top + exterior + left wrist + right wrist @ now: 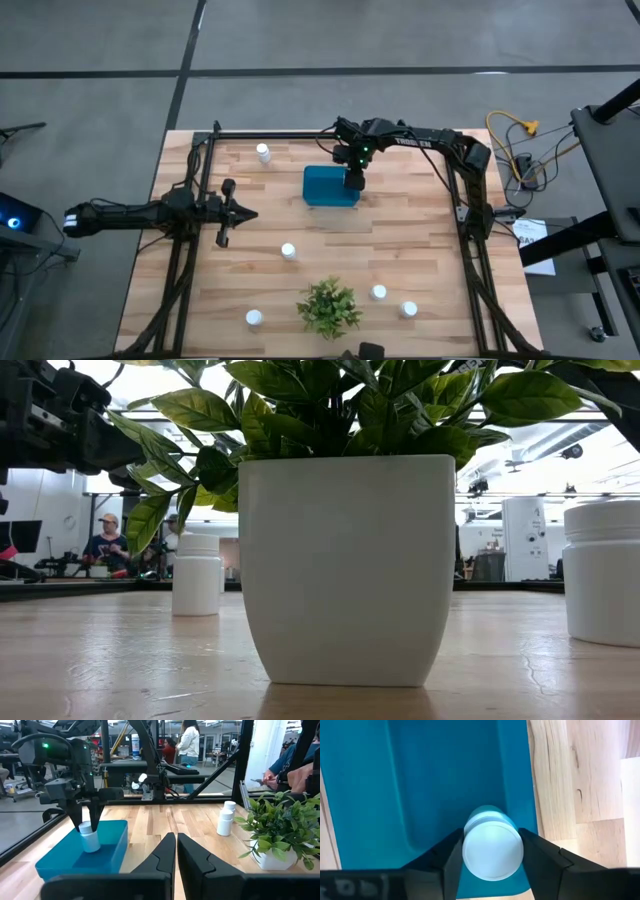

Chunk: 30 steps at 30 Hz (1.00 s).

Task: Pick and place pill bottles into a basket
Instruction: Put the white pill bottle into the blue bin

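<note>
The teal basket (325, 186) stands at the table's far middle; it also shows in the left wrist view (65, 860) and the right wrist view (420, 785). My right gripper (354, 180) is over the basket's right end, shut on a white pill bottle (90, 839) whose lower part is inside the basket. Several other white bottles stand upright on the table, among them ones at the far left (263, 153), in the middle (288, 251) and at the near left (254, 318). My left gripper (240, 213) is shut and empty, left of the basket. My right gripper pinches the bottle at its cap end (493, 851) between its two fingers (75, 815), which come from above, pointing down. The bottle hangs nearly upright below the fingers, inside the basket's walls. Whether its base touches the basket's floor I cannot tell.
A green plant in a white pot (328, 307) stands at the near middle and fills the low view (345, 565). Two bottles (379, 292) (409, 309) stand to its right. Black frame rails run along the table's left, right and far sides. People are in the room beyond.
</note>
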Each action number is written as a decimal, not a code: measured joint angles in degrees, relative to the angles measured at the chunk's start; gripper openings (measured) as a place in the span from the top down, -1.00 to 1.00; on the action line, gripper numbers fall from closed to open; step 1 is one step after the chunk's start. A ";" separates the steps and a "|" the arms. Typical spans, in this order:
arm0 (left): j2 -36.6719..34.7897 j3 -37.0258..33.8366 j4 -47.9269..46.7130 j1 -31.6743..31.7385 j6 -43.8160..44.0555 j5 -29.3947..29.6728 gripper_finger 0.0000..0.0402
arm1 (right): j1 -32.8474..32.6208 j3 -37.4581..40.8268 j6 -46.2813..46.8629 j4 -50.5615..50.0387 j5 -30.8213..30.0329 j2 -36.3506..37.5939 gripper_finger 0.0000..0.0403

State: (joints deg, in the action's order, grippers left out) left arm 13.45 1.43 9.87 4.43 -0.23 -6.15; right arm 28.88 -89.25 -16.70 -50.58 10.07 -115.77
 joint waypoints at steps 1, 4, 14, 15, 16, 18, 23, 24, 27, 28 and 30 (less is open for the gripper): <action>0.00 0.00 0.02 0.02 -0.02 -0.02 0.99 | 0.00 0.00 0.07 -0.02 -0.01 0.00 0.12; 0.00 -0.01 0.00 0.00 0.00 -0.17 0.99 | 0.00 0.02 0.21 -0.08 -0.15 0.00 0.09; 0.00 0.00 0.01 0.00 0.00 -0.15 0.99 | 0.00 0.07 0.23 -0.01 0.68 0.00 0.15; 0.00 0.00 0.00 0.00 0.00 -0.15 0.99 | 0.00 0.07 0.21 -0.01 0.68 0.00 0.14; 0.00 0.00 0.00 0.00 0.00 -0.15 0.99 | 0.00 0.07 0.22 -0.01 0.70 0.00 0.13; 0.00 -0.02 0.02 0.00 0.00 -0.15 0.99 | -0.02 0.08 0.22 -0.01 0.74 0.02 0.09; 0.00 -0.02 0.00 0.00 0.00 -0.15 0.99 | -0.02 0.13 0.72 0.26 0.94 0.02 0.01; 0.00 0.00 0.02 0.00 0.00 -0.15 0.99 | -0.02 0.13 0.87 0.28 0.92 0.02 -0.01; 0.00 0.00 0.00 0.00 0.00 -0.15 0.99 | -0.02 0.13 1.30 0.96 0.92 0.02 -0.07; 0.00 0.00 0.00 0.00 -0.02 -0.15 0.99 | -0.02 0.13 1.35 1.14 0.92 0.02 -0.09; 0.00 0.00 0.01 0.00 0.00 -0.15 0.99 | -0.02 0.13 1.61 1.47 0.89 0.02 -0.14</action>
State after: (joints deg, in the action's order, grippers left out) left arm 13.45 1.43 9.88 4.43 -0.23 -6.31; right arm 28.86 -89.12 -15.09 -49.10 10.95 -115.74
